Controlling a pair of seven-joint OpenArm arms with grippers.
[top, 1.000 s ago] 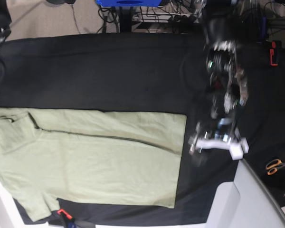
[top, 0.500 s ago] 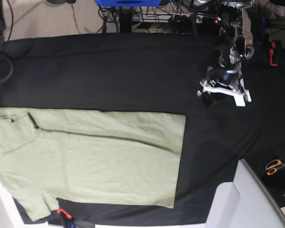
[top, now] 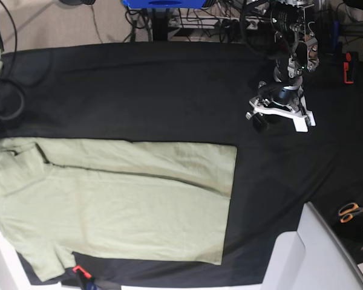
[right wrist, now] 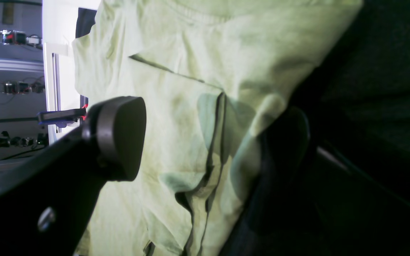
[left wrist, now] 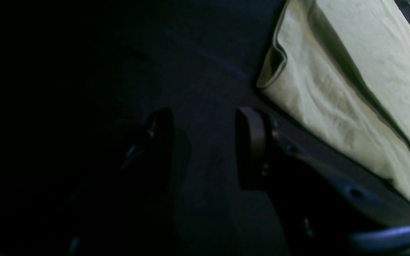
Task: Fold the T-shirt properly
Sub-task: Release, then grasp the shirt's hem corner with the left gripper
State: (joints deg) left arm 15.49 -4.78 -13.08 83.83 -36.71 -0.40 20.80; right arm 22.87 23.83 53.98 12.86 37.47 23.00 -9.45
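Note:
The pale green T-shirt (top: 127, 199) lies flat on the black table cloth (top: 139, 90) at the front left, with one long side folded in over the body. My left gripper (top: 258, 121) hangs over bare cloth at the back right, well away from the shirt's hem. In the left wrist view its fingers (left wrist: 251, 145) stand apart with nothing between them, and the shirt's corner (left wrist: 351, 71) lies off to one side. My right gripper (right wrist: 205, 142) is wide open above the collar end of the shirt (right wrist: 190, 71), one pad (right wrist: 119, 138) over the fabric. In the base view that arm is mostly cut off at the left edge.
Orange-handled scissors (top: 351, 211) lie at the right edge. A white panel (top: 314, 254) covers the front right corner. A red clamp (top: 78, 270) sits at the front edge under the shirt's sleeve. Cables and a blue object (top: 163, 3) lie beyond the table's back edge.
My left arm has moved away from the shirt's hem edge and swung to the back right of the table, its jaws narrowing somewhat. The shirt has stayed where it was.

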